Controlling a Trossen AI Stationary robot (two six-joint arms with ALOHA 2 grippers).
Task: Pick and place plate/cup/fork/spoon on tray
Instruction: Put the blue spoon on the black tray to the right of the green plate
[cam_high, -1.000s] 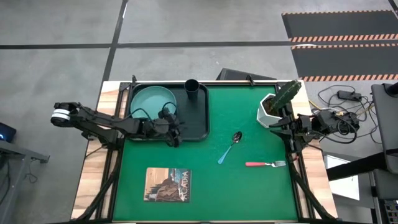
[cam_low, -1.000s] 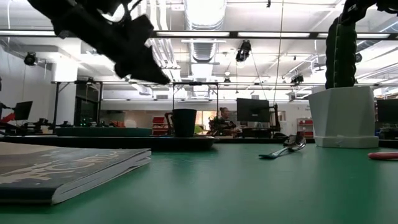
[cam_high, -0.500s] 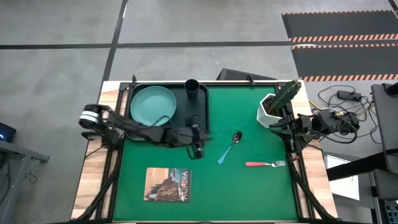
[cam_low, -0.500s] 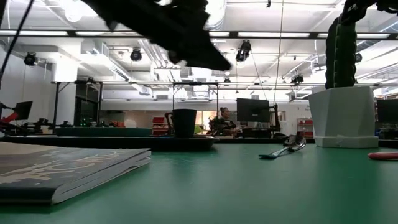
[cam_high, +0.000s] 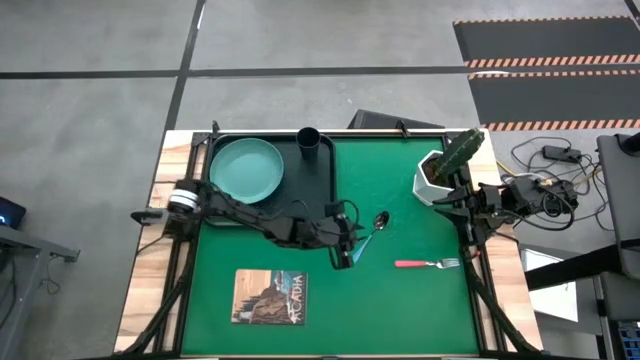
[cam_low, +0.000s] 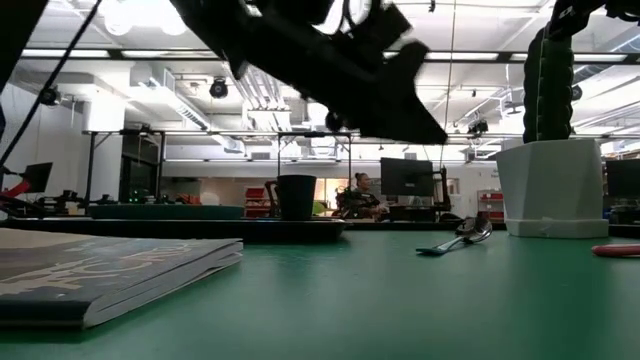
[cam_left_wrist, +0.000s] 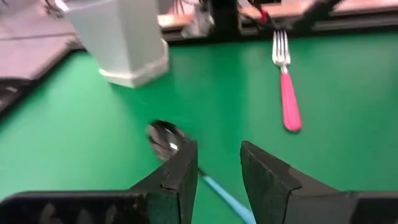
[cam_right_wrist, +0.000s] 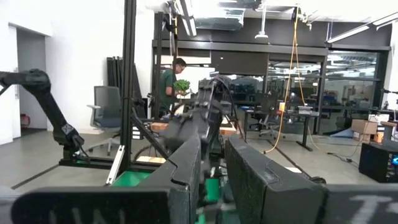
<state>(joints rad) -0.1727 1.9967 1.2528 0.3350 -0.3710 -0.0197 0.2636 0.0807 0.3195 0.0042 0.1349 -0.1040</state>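
The teal plate (cam_high: 246, 168) and the black cup (cam_high: 308, 140) stand on the black tray (cam_high: 322, 200) at the far left. The blue-handled spoon (cam_high: 371, 234) lies flat on the green mat, and the red-handled fork (cam_high: 425, 264) lies to its right. My left gripper (cam_high: 345, 255) is open and empty. It hangs above the spoon's handle end, well clear of the mat in the low view (cam_low: 430, 130). In the left wrist view the spoon (cam_left_wrist: 166, 138) runs under the open fingers (cam_left_wrist: 219, 165). My right gripper (cam_high: 455, 200) waits at the table's right edge, slightly open.
A white pot with a green plant (cam_high: 440, 172) stands at the far right of the mat, close to the fork and spoon. A book (cam_high: 270, 297) lies near the front edge, left of centre. The mat between the book and the fork is bare.
My left gripper has swung from over the tray's near right part toward the table's right and near edges, out over the green mat, and now hangs over the spoon's handle. The plate, cup, spoon and fork have stayed in place.
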